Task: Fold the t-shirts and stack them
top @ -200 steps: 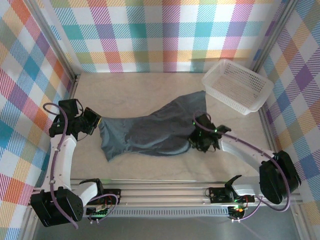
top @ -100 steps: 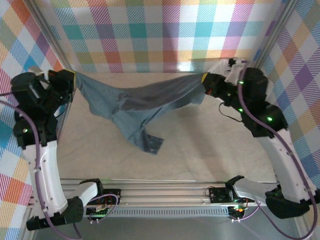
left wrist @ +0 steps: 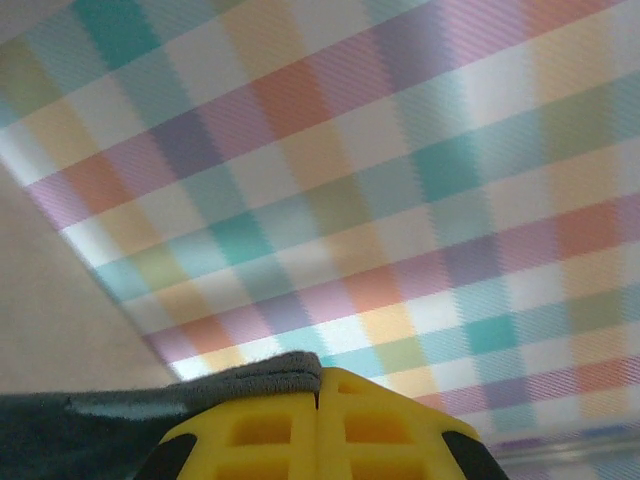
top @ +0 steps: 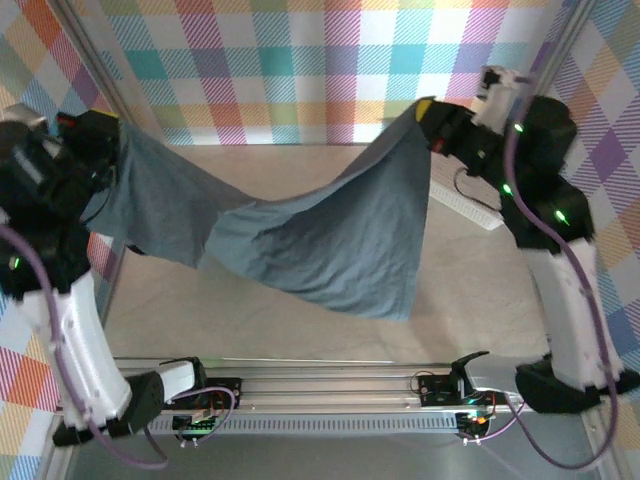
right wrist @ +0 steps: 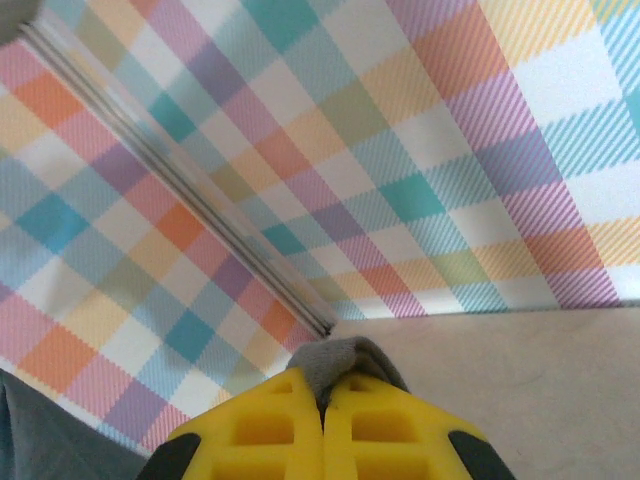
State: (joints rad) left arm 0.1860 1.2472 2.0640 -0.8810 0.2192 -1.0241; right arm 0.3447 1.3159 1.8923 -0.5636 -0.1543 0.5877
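While both arms stand high, we see the left gripper (left wrist: 318,385) pinching the cloth's edge at 9 o'clock, the right gripper (right wrist: 323,392) clamped on a bunched corner at 2 o'clock, and the grey t-shirt (top: 320,240) slung between them, sagging toward 6 o'clock over the table (top: 300,335).

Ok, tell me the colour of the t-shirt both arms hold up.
The t-shirt is plain slate-grey, best seen from top external.

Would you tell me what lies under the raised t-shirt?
Around the t-shirt, held up by the left gripper and right gripper, bare beige table shows. The patch straight below the cloth is covered, so anything there cannot be seen.
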